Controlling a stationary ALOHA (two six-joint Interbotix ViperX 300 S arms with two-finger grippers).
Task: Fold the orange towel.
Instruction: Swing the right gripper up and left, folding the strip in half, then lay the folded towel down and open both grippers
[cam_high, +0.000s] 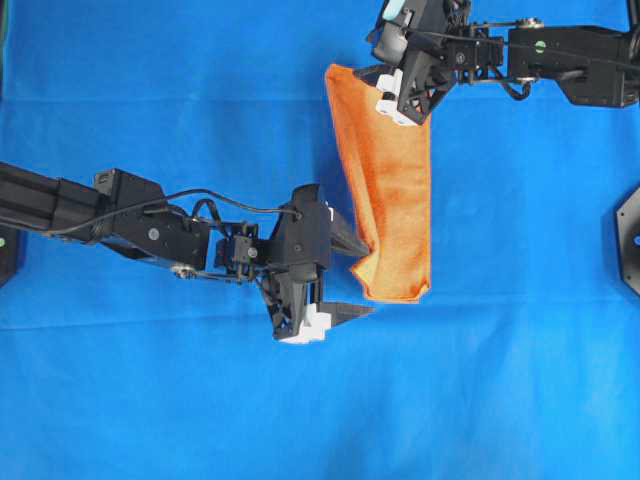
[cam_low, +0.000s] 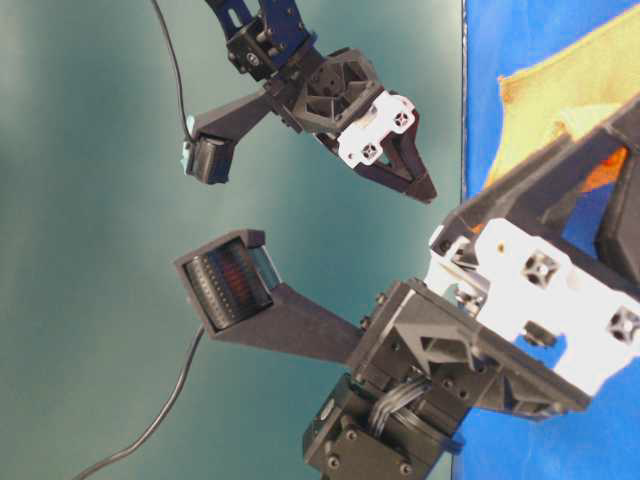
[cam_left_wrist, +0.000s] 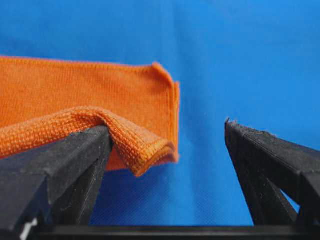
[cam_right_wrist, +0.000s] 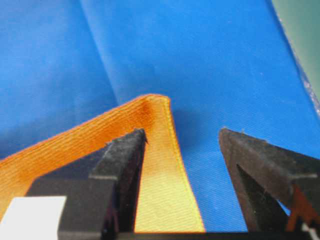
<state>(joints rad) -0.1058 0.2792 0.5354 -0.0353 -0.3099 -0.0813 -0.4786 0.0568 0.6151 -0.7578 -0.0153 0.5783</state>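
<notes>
The orange towel (cam_high: 385, 190) lies on the blue cloth (cam_high: 150, 400) a little right of the middle of the overhead picture. It is folded into a long strip that runs from the top of the picture down toward the lower middle. The top end is wide and the bottom end is narrower. At the bottom left corner of the strip, a bit of the towel is bunched up and sticks out to the left. The left gripper (cam_high: 350, 275) comes in from the left side of the picture and sits just beside that bunched corner. Its two fingers are spread wide apart and nothing is held between them. In the left wrist picture, the bunched corner of the orange towel (cam_left_wrist: 135, 145) droops over the tip of one black finger (cam_left_wrist: 75, 155), and the other finger is off to the right over bare blue cloth. The right gripper (cam_high: 405, 100) comes in from the top right of the overhead picture and sits over the top end of the strip. In the right wrist picture its fingers are also spread wide. One finger (cam_right_wrist: 125, 165) is over the pointed top corner of the orange towel (cam_right_wrist: 160, 195), and it may be touching it, but the view is too close to be sure. The other finger is over bare blue cloth to the right.
</notes>
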